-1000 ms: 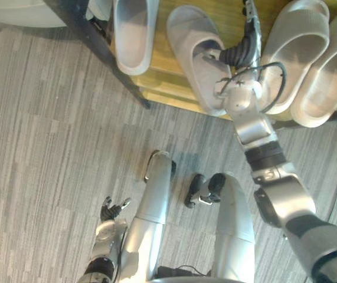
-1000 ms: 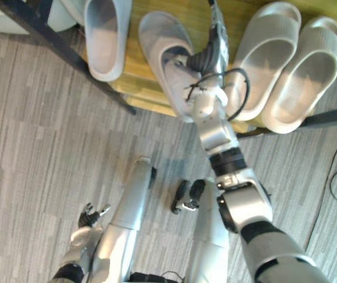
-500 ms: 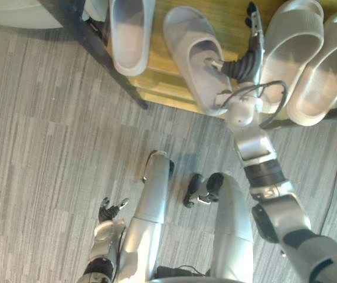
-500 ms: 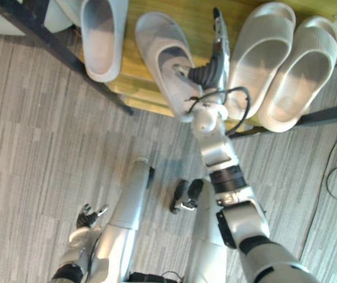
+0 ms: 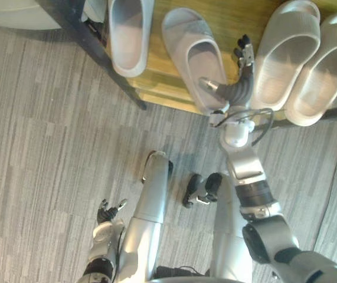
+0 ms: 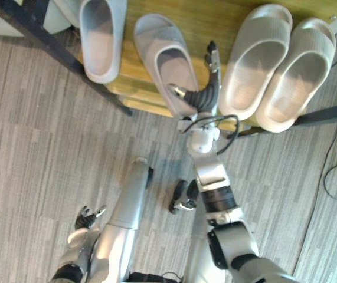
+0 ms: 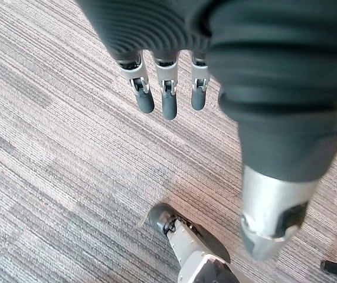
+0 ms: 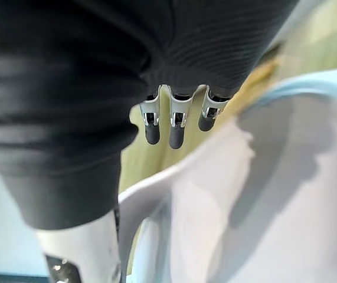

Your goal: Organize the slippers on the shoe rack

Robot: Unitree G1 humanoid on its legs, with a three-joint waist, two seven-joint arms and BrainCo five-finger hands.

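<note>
Four slippers lie sole-down on the rack, a wooden shelf in a dark frame, toes pointing away from the robot. The white slipper lies at the left, near the frame's slanting bar. Beside it the grey slipper, open at the toe, is angled with its heel over the shelf's front edge. At the right a beige slide and its twin lie side by side, touching, heels overhanging the front.

On the shoe rack, the left slipper sat apart from the second slipper. The third slipper and fourth slipper touched at the right. My right hand was between the second and third.
</note>
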